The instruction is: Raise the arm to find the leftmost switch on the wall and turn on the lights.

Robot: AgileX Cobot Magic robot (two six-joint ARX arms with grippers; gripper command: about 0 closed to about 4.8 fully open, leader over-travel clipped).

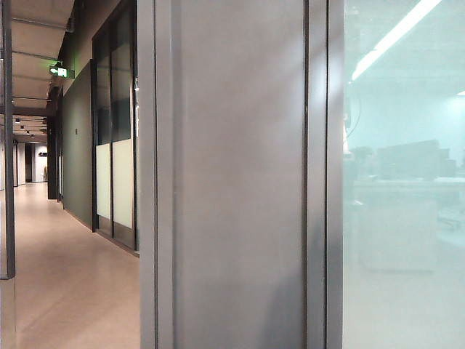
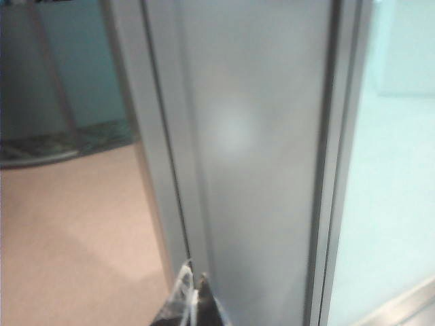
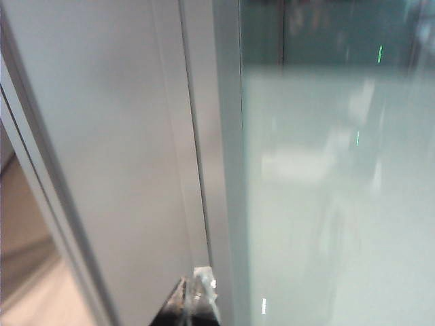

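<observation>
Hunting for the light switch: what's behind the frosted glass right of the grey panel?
Behind the frosted glass: blurred desks, dark monitors, a lit ceiling strip. No switch shows; frosting hides detail. Both grippers face the grey panel.

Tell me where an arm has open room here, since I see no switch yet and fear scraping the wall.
Open room lies over the corridor floor, left of the grey wall panel. The glass wall closes the right side. Both tools, left tool and right tool, sit close to the panel. No switch is visible.
</observation>
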